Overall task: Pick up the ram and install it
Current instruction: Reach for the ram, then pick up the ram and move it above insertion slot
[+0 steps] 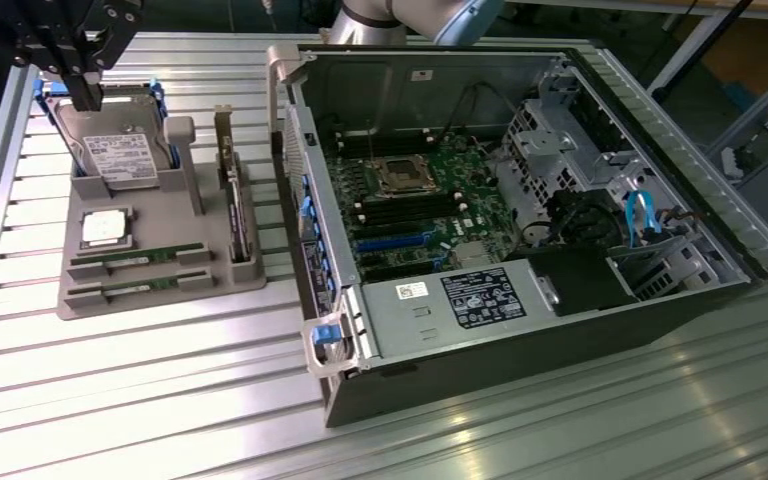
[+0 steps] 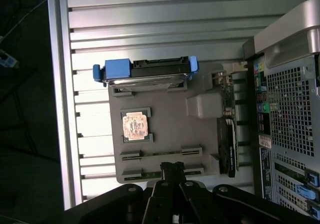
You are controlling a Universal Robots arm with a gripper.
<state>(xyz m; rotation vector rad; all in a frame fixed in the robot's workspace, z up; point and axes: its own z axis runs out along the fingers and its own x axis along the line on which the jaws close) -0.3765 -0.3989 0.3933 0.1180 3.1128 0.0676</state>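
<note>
The ram (image 1: pixel 137 257) is standing on its long edge in a slot of the gray tray (image 1: pixel 157 225), at the tray's near end in the exterior view. A second ram stick (image 1: pixel 128 289) is standing in the next slot, just beside it. Both are thin and green. A square chip (image 1: pixel 104 228) is sitting near them in the tray. A silver hard drive (image 1: pixel 120 150) with blue ends is standing up at the tray's far end. A dark card (image 1: pixel 236 205) is standing on its edge along the tray's side nearest the computer case (image 1: pixel 518 330).

The jaws are hanging high above the tray, well apart from the ram. They are closed and are gripping nothing. The gray arm (image 1: pixel 404 15) is showing behind the case.

The case is lying open on the exterior view's right, with its green board (image 1: pixel 418 205) facing up. The tray and case are resting on a ribbed metal surface (image 1: pixel 157 400).
</note>
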